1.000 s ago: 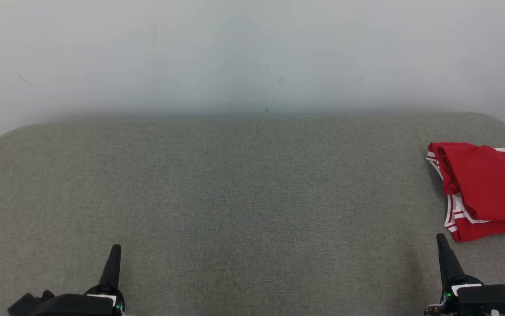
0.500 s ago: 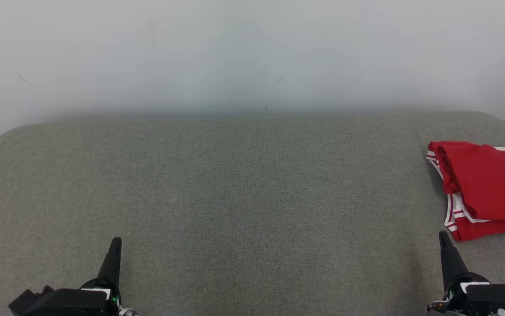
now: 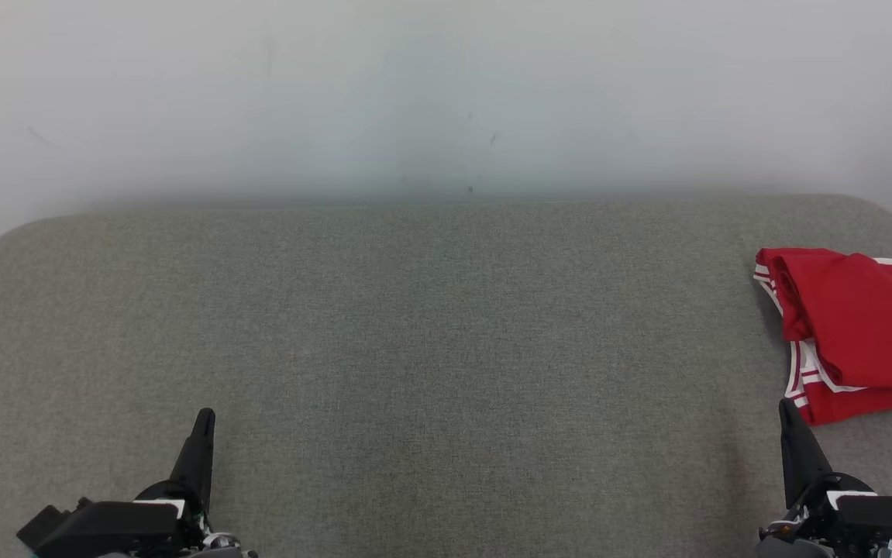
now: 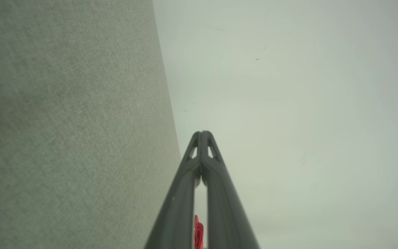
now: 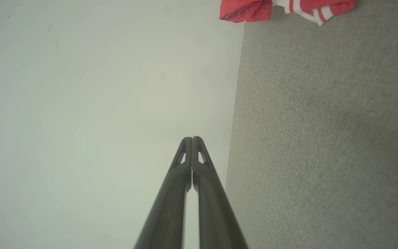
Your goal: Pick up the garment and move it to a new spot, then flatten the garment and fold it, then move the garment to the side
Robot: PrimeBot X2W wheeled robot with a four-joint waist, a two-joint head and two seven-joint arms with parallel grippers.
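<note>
Folded red, white-striped garment (image 3: 864,325) on grey fabric worktop (image 3: 446,349), cut off at the right edge; left gripper (image 3: 204,418) and right gripper (image 3: 785,407) both pressed together, empty.

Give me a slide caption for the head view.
Folded red garment at right edge of the grey surface; left gripper and right gripper shut, empty.

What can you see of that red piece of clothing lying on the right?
The garment is red, soft-looking cloth with white striped trim along its left and lower edges. It lies folded over in loose layers at the right end of the grey fabric surface, its right part cut off by the head view's edge. Nothing else seen touches it; the right claw, shut, sits just short of its near corner.
</note>
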